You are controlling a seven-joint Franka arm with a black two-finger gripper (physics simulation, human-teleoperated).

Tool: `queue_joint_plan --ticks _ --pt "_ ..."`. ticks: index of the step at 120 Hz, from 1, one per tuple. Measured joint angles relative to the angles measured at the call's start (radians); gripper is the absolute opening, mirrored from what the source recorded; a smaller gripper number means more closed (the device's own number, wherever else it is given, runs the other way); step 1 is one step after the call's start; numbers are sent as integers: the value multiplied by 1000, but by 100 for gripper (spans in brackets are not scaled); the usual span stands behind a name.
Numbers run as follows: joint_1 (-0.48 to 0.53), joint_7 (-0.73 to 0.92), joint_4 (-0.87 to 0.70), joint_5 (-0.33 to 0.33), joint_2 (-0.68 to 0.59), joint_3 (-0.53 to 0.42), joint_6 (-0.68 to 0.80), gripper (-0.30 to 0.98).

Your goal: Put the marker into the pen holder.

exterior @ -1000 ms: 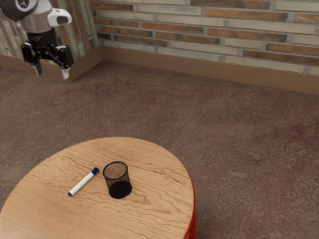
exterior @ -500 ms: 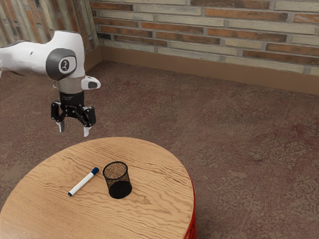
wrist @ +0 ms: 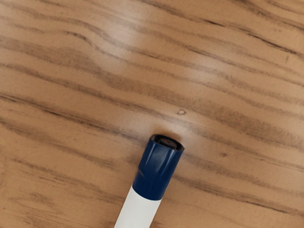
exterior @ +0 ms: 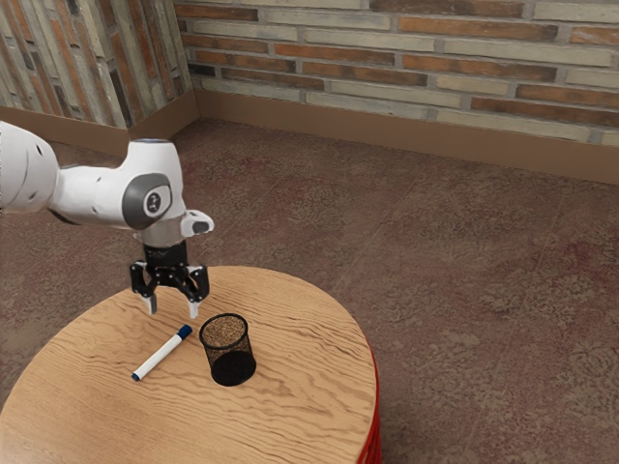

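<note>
White and blue, there was your marker (exterior: 160,357), lying flat on the wooden table (exterior: 300,396), just beside the pen holder (exterior: 225,348) and outside it! Your gripper (exterior: 172,307) hung above the tabletop near the capped end, fingers (exterior: 193,309) spread apart, fingertips pointing down, nothing between them.

Over to the views: the exterior view gave you the whole marker, its cap (exterior: 185,332) toward the exterior view's right, plus the pen holder standing upright, black mesh over a dark base. It also gave you the arm (exterior: 92,193) reaching in from the exterior view's left, the brick wall (exterior: 387,48) and the patterned floor (exterior: 464,271) behind. The wrist view took you in close: the dark, recessed end (wrist: 167,141) of the cap, part of the white barrel (wrist: 137,209), and a small mark (wrist: 181,112) in the wood just past the cap.

And the count for you: 1 marker with 1 large blue cap, 1 pen holder, 1 round table, 1 arm, 1 gripper, 2 fingers!
</note>
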Motion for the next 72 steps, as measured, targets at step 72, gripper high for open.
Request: queue_joint_plan --ticks 72 --pt "2 15 -81 -65 31 1 144 48"
